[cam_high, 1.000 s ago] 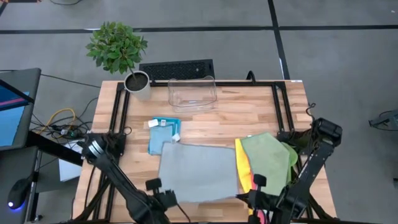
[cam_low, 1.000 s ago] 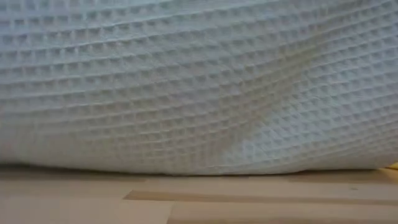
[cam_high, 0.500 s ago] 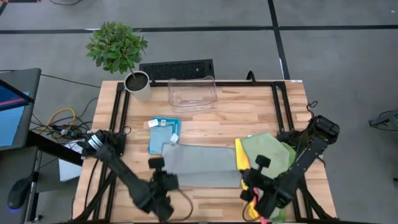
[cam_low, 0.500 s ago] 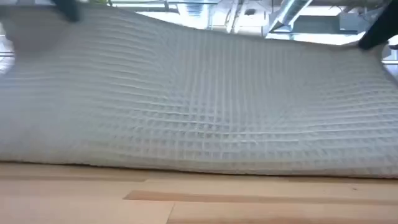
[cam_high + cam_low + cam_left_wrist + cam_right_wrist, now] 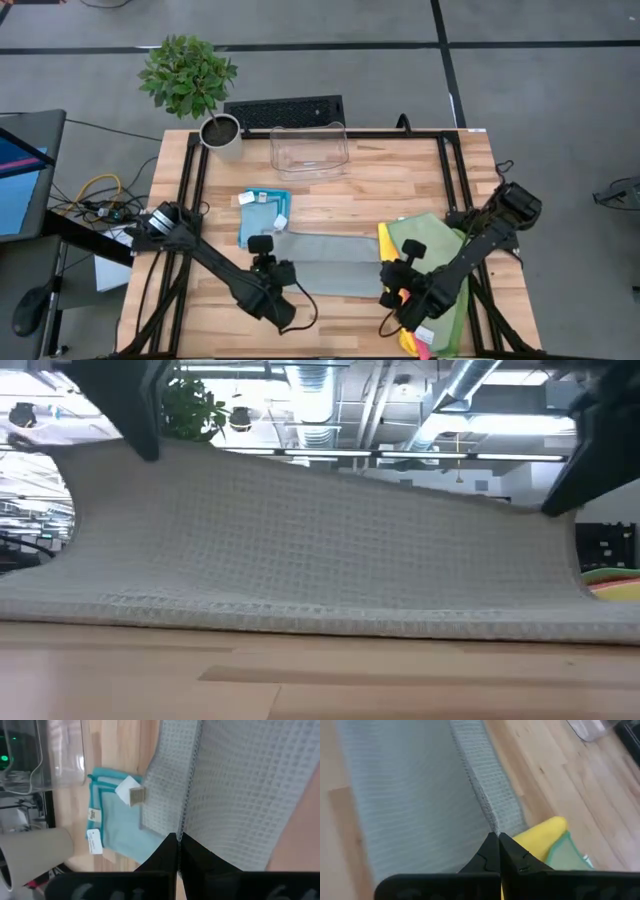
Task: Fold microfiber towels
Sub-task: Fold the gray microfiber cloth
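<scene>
A grey waffle-weave towel lies in the middle of the table, its near part raised and held up between my two grippers. In the low view the grey towel stands like a curtain, its lower hem resting on the wood. My left gripper is shut on the towel's left end and my right gripper is shut on its right end. A folded teal towel with a white tag lies just beyond the left end. Yellow, green and pink towels are piled at the right. My left gripper pinches the towel's hemmed edge between its two shut fingers, near the left corner. The fingers slant down from the table's near side. That edge is lifted clear and the cloth drapes from it down to the table. My right gripper pinches the hemmed edge near the right corner between its shut fingers, slanting down from the near side. The edge is raised, and the cloth runs nearly straight across to the other gripper with a slight sag.
A clear plastic bin stands at the far middle, with a keyboard behind it. A potted plant sits at the far left corner. Black frame rails run along both sides of the table. Bare wood lies near the front edge.
Both grippers have moved from the near edge toward the far edge, carrying the towel's near edge up and over. The far part has stayed flat on the table, so the spread cloth now shows about half as deep from above. Both stay shut.
</scene>
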